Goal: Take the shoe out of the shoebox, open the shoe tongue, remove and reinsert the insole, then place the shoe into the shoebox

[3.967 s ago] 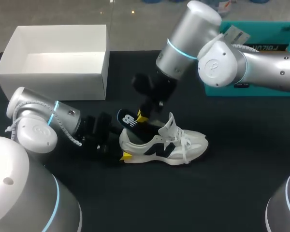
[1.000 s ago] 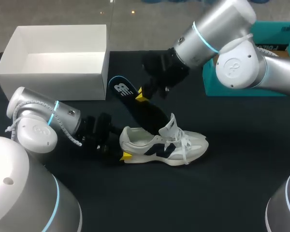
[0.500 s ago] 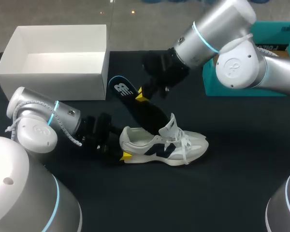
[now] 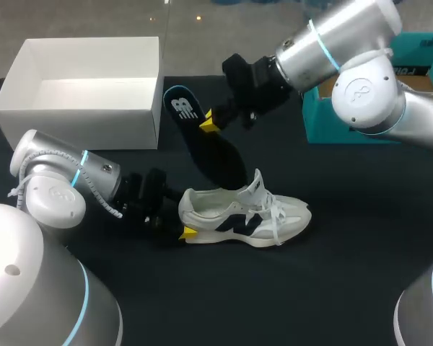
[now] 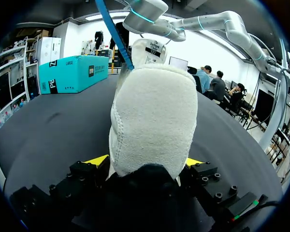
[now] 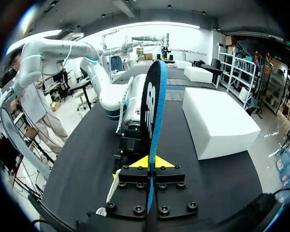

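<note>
Pinching the black, blue-edged insole (image 4: 202, 140) between its yellow fingertips, the right gripper (image 4: 210, 122) held it tilted above the dark table (image 4: 346, 288); its logo end rose toward the open white shoebox (image 4: 79, 79) at the far left; its other end sloped down behind the collar of the white-and-navy sneaker (image 4: 245, 213), contact unclear; the sneaker stood on its sole mid-table, outside the shoebox, toe toward the right arm's side; the left gripper (image 5: 145, 162) was clamped on its heel from both sides; a teal box (image 4: 319, 119) stood behind the right arm.
</note>
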Controlling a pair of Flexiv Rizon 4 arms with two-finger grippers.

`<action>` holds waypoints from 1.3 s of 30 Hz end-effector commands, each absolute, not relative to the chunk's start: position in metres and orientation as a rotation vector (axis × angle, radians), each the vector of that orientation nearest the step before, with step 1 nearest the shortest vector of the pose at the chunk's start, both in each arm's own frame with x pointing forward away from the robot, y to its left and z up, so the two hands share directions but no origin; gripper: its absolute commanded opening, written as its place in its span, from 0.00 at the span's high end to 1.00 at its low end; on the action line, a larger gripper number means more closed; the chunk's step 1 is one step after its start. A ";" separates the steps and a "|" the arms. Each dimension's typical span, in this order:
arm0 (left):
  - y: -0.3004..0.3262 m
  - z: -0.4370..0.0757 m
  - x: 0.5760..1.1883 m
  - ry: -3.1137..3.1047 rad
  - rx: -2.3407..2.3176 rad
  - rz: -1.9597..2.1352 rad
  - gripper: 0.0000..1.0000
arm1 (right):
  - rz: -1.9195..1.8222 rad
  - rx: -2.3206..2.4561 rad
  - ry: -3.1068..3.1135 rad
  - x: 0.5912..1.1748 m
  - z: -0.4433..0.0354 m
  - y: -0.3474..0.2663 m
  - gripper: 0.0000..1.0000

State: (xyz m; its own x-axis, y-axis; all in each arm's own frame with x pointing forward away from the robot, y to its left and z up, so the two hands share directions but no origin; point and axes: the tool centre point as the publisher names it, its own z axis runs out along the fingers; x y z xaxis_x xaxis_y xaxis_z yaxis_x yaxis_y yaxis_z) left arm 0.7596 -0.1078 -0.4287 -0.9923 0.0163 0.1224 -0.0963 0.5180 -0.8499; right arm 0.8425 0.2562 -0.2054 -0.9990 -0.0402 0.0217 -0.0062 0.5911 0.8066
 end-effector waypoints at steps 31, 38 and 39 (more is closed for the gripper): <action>-0.108 -0.432 0.759 -2.638 0.071 1.483 1.00 | -1.767 0.069 -2.686 0.842 -0.151 0.217 1.00; -0.108 -0.432 0.759 -2.638 0.071 1.483 1.00 | -1.815 -0.100 -2.526 0.824 -0.115 0.196 1.00; -0.108 -0.432 0.759 -2.638 0.071 1.483 1.00 | -1.811 -0.115 -2.497 0.822 -0.109 0.194 1.00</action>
